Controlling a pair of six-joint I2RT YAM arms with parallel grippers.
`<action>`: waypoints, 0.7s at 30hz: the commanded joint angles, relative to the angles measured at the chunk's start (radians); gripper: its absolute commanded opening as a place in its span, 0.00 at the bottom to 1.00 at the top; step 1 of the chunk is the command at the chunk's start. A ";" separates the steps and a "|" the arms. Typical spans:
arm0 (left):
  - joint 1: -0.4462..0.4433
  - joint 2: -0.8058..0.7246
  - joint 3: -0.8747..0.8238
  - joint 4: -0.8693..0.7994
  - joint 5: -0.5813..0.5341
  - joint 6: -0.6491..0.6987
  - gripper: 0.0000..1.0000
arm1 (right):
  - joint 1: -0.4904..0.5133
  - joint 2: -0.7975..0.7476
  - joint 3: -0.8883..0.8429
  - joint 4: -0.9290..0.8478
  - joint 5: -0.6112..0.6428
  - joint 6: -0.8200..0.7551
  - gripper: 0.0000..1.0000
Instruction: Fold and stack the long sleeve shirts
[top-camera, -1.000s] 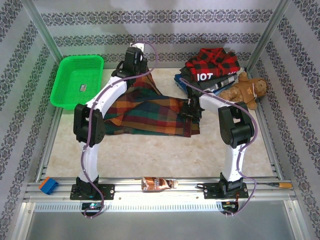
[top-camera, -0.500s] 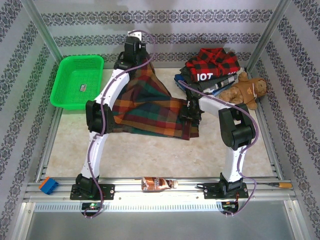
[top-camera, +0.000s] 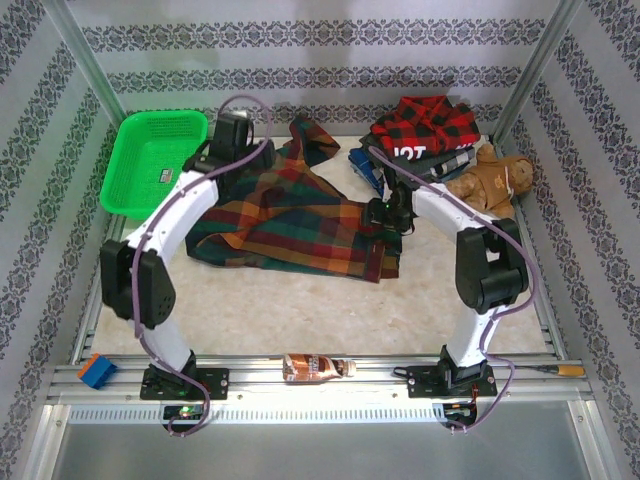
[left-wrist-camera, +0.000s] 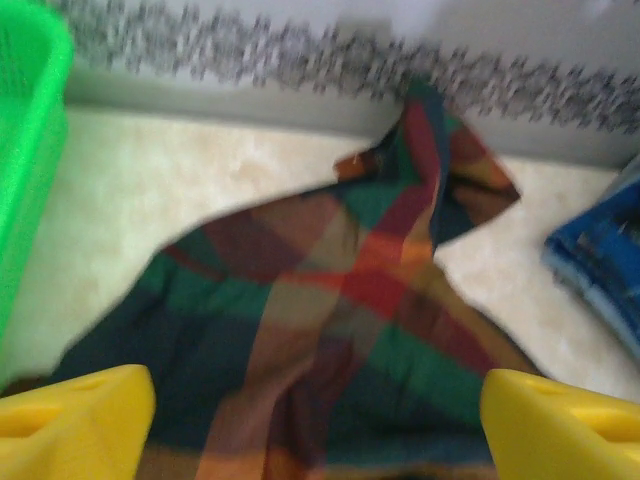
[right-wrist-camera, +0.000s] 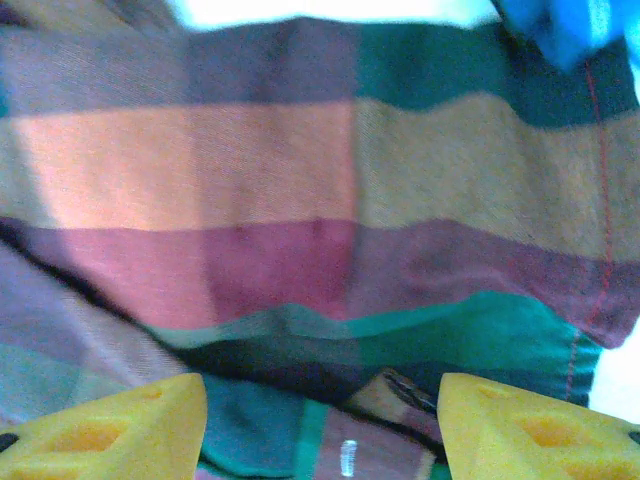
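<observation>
1. Orange-green-navy-red plaid shirt (top-camera: 290, 225) lies spread mid-table, a sleeve trailing toward the far wall.
2. Elbow crooked outward, the left gripper (top-camera: 237, 142) reaches over the shirt's far-left edge, its fingers (left-wrist-camera: 80, 415) wide apart (nothing between).
3. Forearm angled inward, the right gripper (top-camera: 385, 213) hangs low at the shirt's right edge, fingers (right-wrist-camera: 110, 425) parted above cloth.
4. Other shirts (top-camera: 420, 140) sit stacked far right.

plaid shirt (top-camera: 290, 215): you have one.
shirt pile (top-camera: 425, 135): one, right of the plaid shirt; you can count at least three layers.
green basket (top-camera: 135, 165): one, to its left.
teddy bear (top-camera: 495, 180): one, to its right.
bottle (top-camera: 315, 367): one, nearer than it.
blue block (top-camera: 97, 370): one, near-left.
</observation>
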 joint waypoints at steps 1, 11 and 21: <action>0.008 -0.003 -0.190 -0.041 -0.001 -0.134 0.81 | 0.012 0.017 0.018 -0.033 -0.052 -0.032 0.62; 0.023 0.094 -0.388 0.007 -0.082 -0.274 0.76 | 0.071 0.124 -0.016 -0.005 -0.007 -0.029 0.60; 0.026 -0.061 -0.590 -0.135 -0.064 -0.378 0.77 | 0.140 0.075 -0.180 -0.039 0.025 -0.043 0.58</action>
